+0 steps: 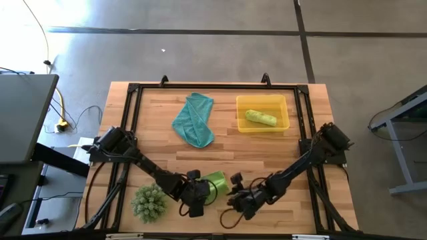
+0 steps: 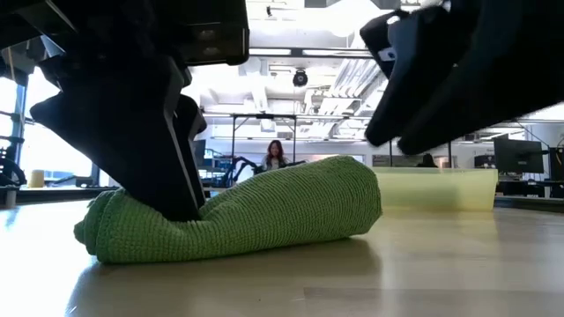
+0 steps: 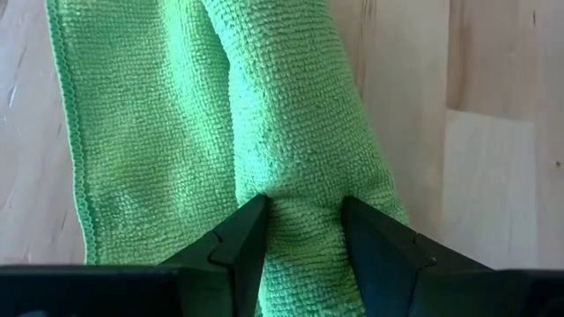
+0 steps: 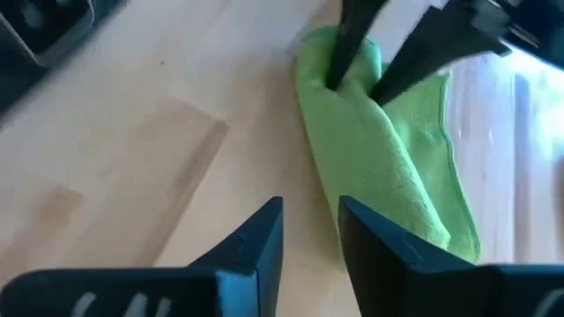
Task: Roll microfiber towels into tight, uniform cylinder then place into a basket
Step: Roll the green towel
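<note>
A lime-green microfiber towel (image 1: 214, 181), partly rolled, lies on the table near the front edge, with a flat flap (image 3: 132, 132) beside the roll. My left gripper (image 1: 199, 195) is shut on the roll's left end. My right gripper (image 4: 310, 216) hangs open just right of the towel, above the table, with nothing between its fingers. A teal towel (image 1: 195, 120) lies loosely folded at the far middle. The yellow basket (image 1: 285, 115) at the far right holds a rolled lime-green towel (image 1: 260, 118). My left gripper pinches the rolled part of the lime-green towel near its left end (image 3: 304, 189) between its two fingers, one on each side of the roll. The fingers (image 2: 181, 189) slant down from above and from the left, denting the cloth in. The towel lies on the table.
A spiky green ball-shaped plant (image 1: 148, 202) stands at the near left, close to my left arm. A black frame (image 1: 133, 90) runs around the tabletop. Bare wood lies between the teal towel and the grippers. People sit in the room far behind the table.
</note>
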Robot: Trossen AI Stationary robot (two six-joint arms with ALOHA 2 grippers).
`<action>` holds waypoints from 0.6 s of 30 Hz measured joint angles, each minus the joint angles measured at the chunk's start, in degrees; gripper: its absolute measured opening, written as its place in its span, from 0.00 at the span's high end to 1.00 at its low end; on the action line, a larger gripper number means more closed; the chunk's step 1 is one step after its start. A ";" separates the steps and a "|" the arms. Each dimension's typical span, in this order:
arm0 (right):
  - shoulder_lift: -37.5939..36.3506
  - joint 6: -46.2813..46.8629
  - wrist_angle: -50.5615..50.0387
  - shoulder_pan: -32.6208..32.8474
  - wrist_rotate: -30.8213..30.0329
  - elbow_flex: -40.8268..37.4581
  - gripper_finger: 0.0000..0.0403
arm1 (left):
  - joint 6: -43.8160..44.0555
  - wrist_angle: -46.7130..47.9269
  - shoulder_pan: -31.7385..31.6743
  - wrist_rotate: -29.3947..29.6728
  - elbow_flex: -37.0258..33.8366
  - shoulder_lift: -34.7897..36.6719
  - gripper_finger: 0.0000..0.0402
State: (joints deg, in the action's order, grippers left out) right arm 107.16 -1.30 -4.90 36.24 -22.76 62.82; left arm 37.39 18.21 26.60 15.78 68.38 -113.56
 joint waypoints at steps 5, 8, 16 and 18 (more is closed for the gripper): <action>2.26 -0.37 1.51 -1.70 -0.87 0.01 0.61 | 0.15 -0.21 -0.03 -0.44 0.00 0.00 0.65; 3.68 -2.01 2.42 -2.93 -0.76 0.00 0.52 | 0.15 -0.27 -0.03 -0.59 -0.02 0.00 0.65; 6.89 1.39 2.52 -6.42 0.90 0.09 0.47 | 0.19 -0.43 -0.02 -0.62 -0.02 -0.02 0.65; 7.66 4.06 2.58 -7.10 2.57 0.25 0.47 | 0.17 -0.39 0.03 -0.63 -0.04 0.22 0.65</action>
State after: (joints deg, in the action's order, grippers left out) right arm 114.81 2.76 -2.32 29.14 -20.19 63.07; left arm 37.56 17.82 26.63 15.15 68.34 -113.34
